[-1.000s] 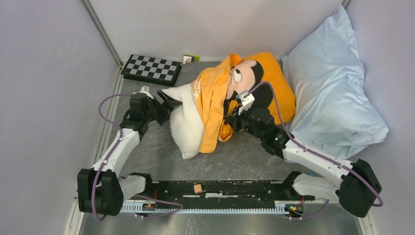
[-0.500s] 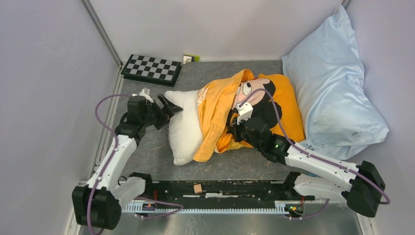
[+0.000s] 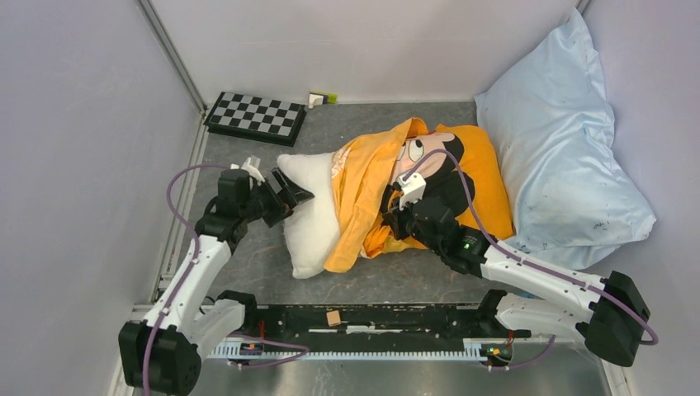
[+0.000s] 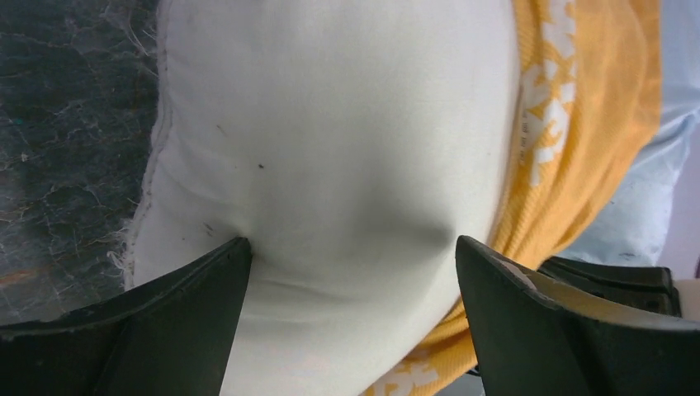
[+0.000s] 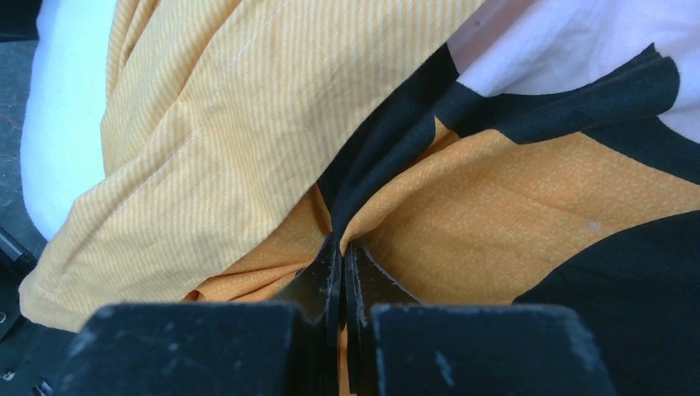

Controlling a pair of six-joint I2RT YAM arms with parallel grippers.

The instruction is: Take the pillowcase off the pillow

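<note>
Since a moment ago my left gripper (image 3: pixel 289 200) has pushed in from nine o'clock, jaws wide astride the bare end of the plump white stuffed pillow (image 3: pixel 312 229), while my right gripper (image 3: pixel 394 216) pinches the thin orange Mickey-print pillowcase (image 3: pixel 480 177) sleeving its three o'clock half; a shallow left bite could slip, dragging both together.

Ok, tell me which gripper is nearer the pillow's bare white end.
Left. The left gripper straddles the pillow at its white end, open, touching it; the right gripper is shut on the pillowcase, farther along.

orange pillowcase (image 3: pixel 450 177) half off; white pillow (image 3: pixel 312 216) end bare.
</note>
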